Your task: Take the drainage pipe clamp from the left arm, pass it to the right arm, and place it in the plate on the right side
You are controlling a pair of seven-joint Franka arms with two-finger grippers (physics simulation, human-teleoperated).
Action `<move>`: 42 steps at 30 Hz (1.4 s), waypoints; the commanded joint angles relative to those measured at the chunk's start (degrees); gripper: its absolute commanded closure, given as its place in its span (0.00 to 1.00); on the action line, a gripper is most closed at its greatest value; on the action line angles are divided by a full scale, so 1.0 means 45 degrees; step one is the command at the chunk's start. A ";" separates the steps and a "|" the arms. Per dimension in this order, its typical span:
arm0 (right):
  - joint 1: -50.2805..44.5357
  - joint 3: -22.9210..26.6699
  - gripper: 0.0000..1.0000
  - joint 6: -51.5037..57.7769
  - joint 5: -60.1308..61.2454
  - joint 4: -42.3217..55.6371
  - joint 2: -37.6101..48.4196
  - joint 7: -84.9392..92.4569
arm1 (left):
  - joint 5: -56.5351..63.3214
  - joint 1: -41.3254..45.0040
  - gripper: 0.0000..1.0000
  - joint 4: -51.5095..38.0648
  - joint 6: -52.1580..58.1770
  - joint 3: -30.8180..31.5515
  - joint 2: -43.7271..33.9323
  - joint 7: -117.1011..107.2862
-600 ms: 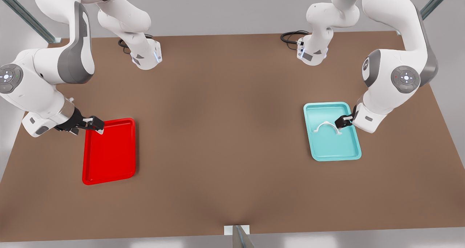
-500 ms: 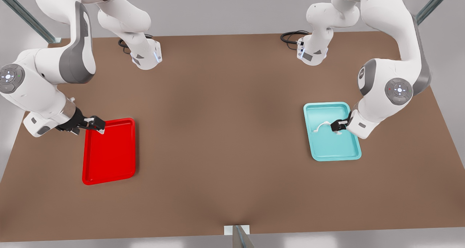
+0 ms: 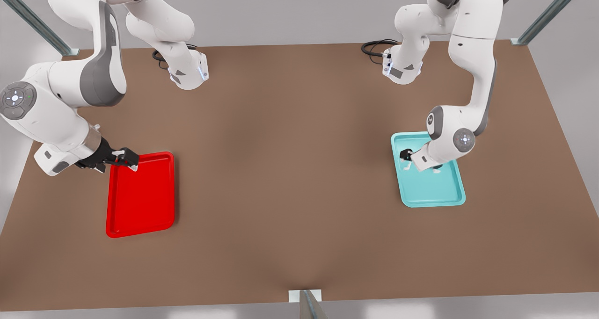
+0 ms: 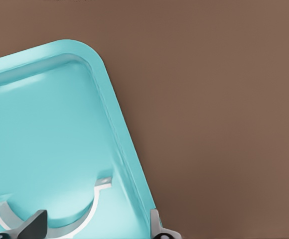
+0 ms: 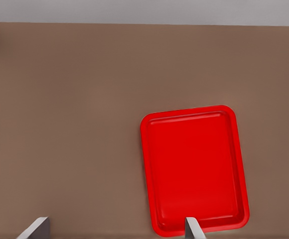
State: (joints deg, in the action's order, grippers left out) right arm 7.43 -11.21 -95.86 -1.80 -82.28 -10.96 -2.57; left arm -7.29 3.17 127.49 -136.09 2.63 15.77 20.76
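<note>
The white drainage pipe clamp (image 4: 92, 209) lies in the teal tray (image 4: 45, 134) near one long wall. My left gripper (image 4: 97, 230) is open, with one fingertip on each side of the clamp's arc. In the front view this gripper (image 3: 406, 156) is low over the teal tray (image 3: 430, 188) at the front view's right. The wrist covers most of the clamp (image 3: 406, 167) there. My right gripper (image 3: 131, 162) waits open at the far corner of the red plate (image 3: 140, 195), on the front view's left. It holds nothing, and the plate (image 5: 194, 169) lies bare under it (image 5: 114, 230).
Both arm bases (image 3: 187, 73) (image 3: 402, 68) stand at the back of the brown table (image 3: 290, 169), each with a black cable beside it. A metal bracket (image 3: 305, 298) sits at the middle of the front edge. Wide bare tabletop separates the two trays.
The left arm swung toward the front view's left and dropped lower over the teal tray, so its wrist now hides most of the clamp. The right gripper barely shifted.
</note>
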 commanded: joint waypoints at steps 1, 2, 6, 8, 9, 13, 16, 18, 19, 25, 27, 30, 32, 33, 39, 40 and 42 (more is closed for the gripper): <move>0.0008 -0.0028 0.00 0.0013 0.0008 0.0004 0.0014 0.0024 | -0.0041 -0.0001 0.00 0.0361 -0.2842 0.0001 0.0108 1.1265; 0.0008 -0.0028 0.00 0.0013 0.0008 0.0023 0.0014 0.0044 | -0.0041 -0.0001 0.00 0.0497 -0.2960 0.0001 0.0244 1.1304; 0.0008 -0.0028 0.00 0.0013 0.0008 0.0004 0.0014 0.0044 | -0.0041 -0.0138 0.00 0.0908 -0.3585 -0.0018 0.0577 1.1948; 0.0008 -0.0028 0.00 0.0013 0.0008 0.0004 0.0014 0.0044 | -0.0041 -0.0275 0.00 0.1103 -0.3585 -0.0018 0.0694 1.1929; 0.0008 -0.0028 0.00 0.0013 0.0008 0.0004 0.0014 0.0044 | -0.0041 -0.0294 0.00 0.1200 -0.3604 -0.0018 0.0733 1.1929; 0.0008 -0.0028 0.00 0.0013 0.0008 0.0004 0.0014 0.0044 | -0.0100 -0.0450 0.01 0.1650 -0.4386 -0.0018 0.1163 1.1792; 0.0008 -0.0028 0.00 0.0013 0.0008 0.0004 0.0014 0.0044 | -0.0119 -0.0333 0.03 0.1650 -0.4386 -0.0018 0.1241 1.1539; 0.0008 -0.0028 0.00 0.0013 0.0008 0.0004 0.0014 0.0044 | -0.0139 -0.0333 0.09 0.1631 -0.4386 -0.0018 0.1319 1.1499; 0.0008 -0.0028 0.00 0.0013 0.0008 0.0023 0.0014 0.0044 | -0.0139 -0.0314 0.11 0.1631 -0.4386 -0.0018 0.1319 1.1305; 0.0008 -0.0028 0.00 0.0013 -0.0011 0.0004 0.0014 0.0044 | -0.0139 -0.0333 0.41 0.1631 -0.4386 -0.0018 0.1397 1.1285; 0.0008 -0.0028 0.00 0.0013 -0.0011 0.0024 0.0014 0.0044 | -0.0139 -0.0333 0.45 0.1631 -0.4366 -0.0018 0.1378 1.1285; 0.0008 -0.0028 0.00 0.0013 -0.0011 0.0024 0.0014 0.0044 | -0.0139 -0.0333 0.46 0.1631 -0.4269 -0.0018 0.1280 1.1265; 0.0008 -0.0028 0.00 0.0013 -0.0011 0.0004 0.0014 0.0044 | -0.0139 -0.0333 0.46 0.1631 -0.4249 -0.0018 0.1222 1.1265; 0.0008 -0.0028 0.00 0.0013 -0.0011 0.0004 0.0014 0.0044 | -0.0139 -0.0333 0.49 0.1631 -0.4249 -0.0018 0.1241 1.1246; 0.0008 -0.0048 0.00 0.0013 -0.0011 0.0024 0.0014 0.0044 | -0.0139 -0.0314 0.65 0.1631 -0.4229 -0.0018 0.1280 1.1070; 0.0008 -0.0048 0.00 0.0013 -0.0011 0.0004 0.0014 0.0044 | -0.0139 -0.0314 0.71 0.1631 -0.4210 -0.0018 0.1202 1.1070; 0.0008 -0.0048 0.00 0.0013 -0.0011 0.0024 0.0014 0.0044 | -0.0139 -0.0314 0.79 0.1611 -0.4034 0.0001 0.1007 1.0933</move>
State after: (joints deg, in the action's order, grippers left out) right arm 7.46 -11.40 -95.82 -1.88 -82.28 -10.96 -2.43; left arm -7.86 1.79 134.79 -155.01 2.61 20.51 66.55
